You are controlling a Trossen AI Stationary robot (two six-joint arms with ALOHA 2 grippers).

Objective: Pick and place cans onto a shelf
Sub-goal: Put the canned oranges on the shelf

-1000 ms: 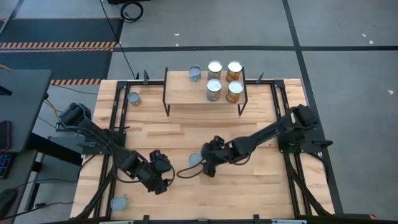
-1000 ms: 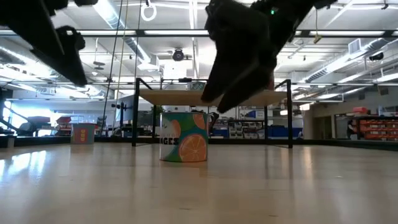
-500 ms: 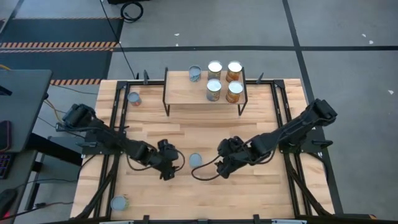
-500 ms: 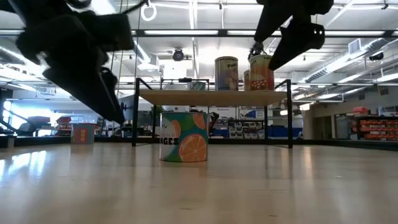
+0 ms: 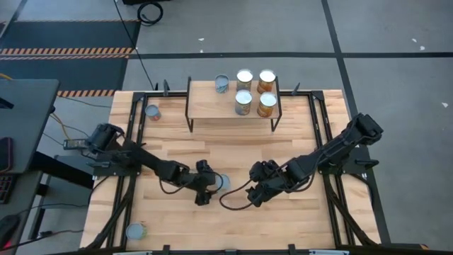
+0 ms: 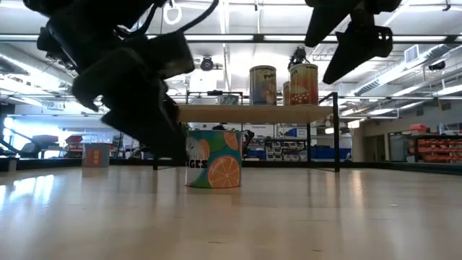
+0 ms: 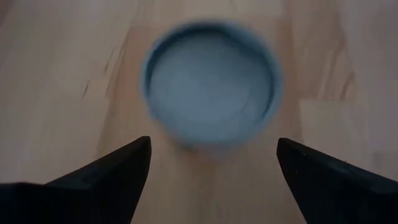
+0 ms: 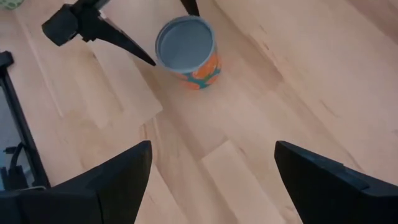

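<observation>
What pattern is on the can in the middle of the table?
Orange slices on a teal label, on the can; clearest in the low view.

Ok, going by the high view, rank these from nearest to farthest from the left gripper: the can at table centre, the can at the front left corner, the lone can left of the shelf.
1. The centre can, right beside the left gripper.
2. The front-left corner can, near the table's front edge.
3. The lone can left of the shelf, toward the back.

Light: bright, even, from ceiling strip lamps (image 6: pixel 216 37) | Shadows: faint | Blur: round silver-topped tin (image 7: pixel 210 84) soft in left wrist view
</observation>
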